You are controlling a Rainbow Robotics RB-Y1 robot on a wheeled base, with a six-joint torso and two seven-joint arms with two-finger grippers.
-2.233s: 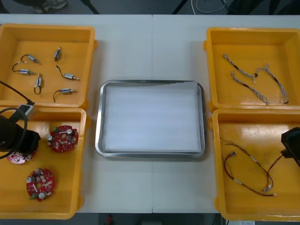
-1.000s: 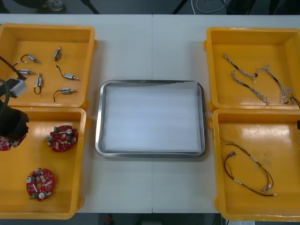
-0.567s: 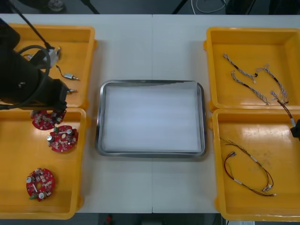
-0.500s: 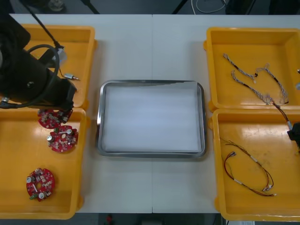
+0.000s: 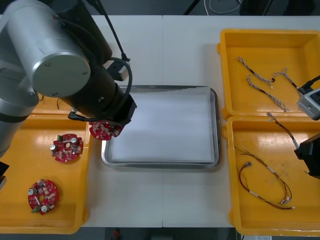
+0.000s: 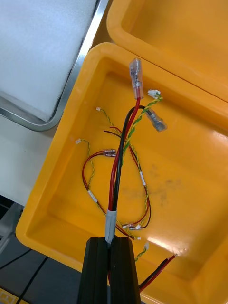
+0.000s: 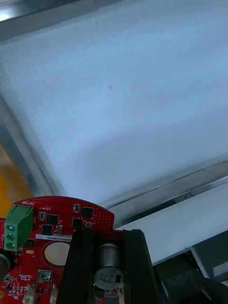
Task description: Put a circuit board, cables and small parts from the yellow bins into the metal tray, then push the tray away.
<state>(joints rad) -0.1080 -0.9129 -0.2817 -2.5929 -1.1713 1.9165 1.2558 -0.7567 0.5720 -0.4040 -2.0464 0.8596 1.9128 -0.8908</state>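
Over the near right yellow bin (image 5: 231, 175), the right claw (image 6: 111, 247) has risen, pinching a red, black and yellow cable (image 6: 124, 142). The left claw (image 7: 108, 237), clamped on a circuit board (image 5: 105, 130), has carried it from the near left bin (image 5: 20, 210) to the metal tray (image 5: 160, 164)'s left rim. Release looks next.

Bright, even light from above — shadows faint, pale glare along the far rim of the metal tray (image 5: 165, 88).

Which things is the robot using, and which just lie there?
In use: tray; left claw at its left rim, shut on a board; right claw over the near right bin, shut on a cable.
Lying about: two boards in a left bin; loose cables in both right bins.
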